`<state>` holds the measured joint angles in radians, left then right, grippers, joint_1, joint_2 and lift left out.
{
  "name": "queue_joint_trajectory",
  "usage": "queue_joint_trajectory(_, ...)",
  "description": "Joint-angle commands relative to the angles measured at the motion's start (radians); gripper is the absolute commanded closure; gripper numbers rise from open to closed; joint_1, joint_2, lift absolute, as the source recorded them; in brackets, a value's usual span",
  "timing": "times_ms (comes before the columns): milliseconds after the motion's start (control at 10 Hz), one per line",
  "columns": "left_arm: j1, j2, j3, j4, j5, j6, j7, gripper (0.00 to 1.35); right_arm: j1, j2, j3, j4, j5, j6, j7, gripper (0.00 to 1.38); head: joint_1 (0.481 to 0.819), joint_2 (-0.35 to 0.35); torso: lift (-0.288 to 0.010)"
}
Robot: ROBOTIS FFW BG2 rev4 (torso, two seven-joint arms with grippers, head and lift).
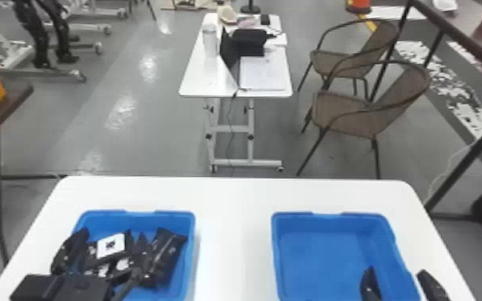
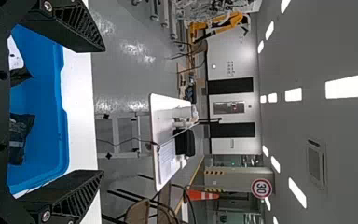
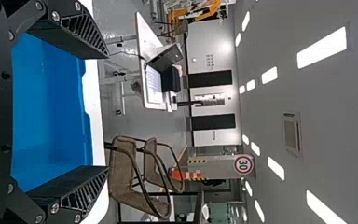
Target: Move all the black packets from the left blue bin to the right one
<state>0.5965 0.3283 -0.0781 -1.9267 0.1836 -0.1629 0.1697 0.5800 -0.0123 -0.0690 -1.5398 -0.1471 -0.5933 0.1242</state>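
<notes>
Head view: the left gripper (image 1: 62,287) is showing as a dark block at the bottom edge, covering the near left part of the left blue bin (image 1: 188,240); its fingers are blending into the black there and proving hard to make out. The black packets (image 1: 166,250) are lying heaped and overlapping inside that bin, and their dark edges are running together, so I cannot tell how many there are. A white label (image 1: 110,245) is facing up among them, its surface angled, while smaller pale patches are peeking out beneath it, too blurred to name.

Both bins are resting on a white table (image 1: 236,200), apart from each other, their near ends being cut off by the bottom edge. The right gripper (image 1: 401,285) is reaching into sight over the right blue bin (image 1: 312,256), one finger appearing over its inside and the other beyond its right wall, the rest of the gripper being cut off.

Left wrist view: the fingers are standing wide apart, released, and part of a packet is showing inside the bin, partly hidden by the gripper's dark frame. Right wrist view: that gripper's fingers are likewise standing wide apart, released.
</notes>
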Motion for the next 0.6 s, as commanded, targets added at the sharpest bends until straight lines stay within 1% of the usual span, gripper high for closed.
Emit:
queue_joint_trajectory(0,-0.001,0.002,0.0,0.0,0.002,0.003,-0.001,0.1,0.0,0.013,0.001,0.003,-0.005,0.004,0.0,0.17,0.695,-0.004,0.0)
queue_joint_trajectory(500,-0.004,0.003,0.001,0.0,0.01,0.016,-0.01,0.1,0.0,0.013,0.008,0.006,-0.009,0.009,0.002,0.17,0.695,-0.001,0.0)
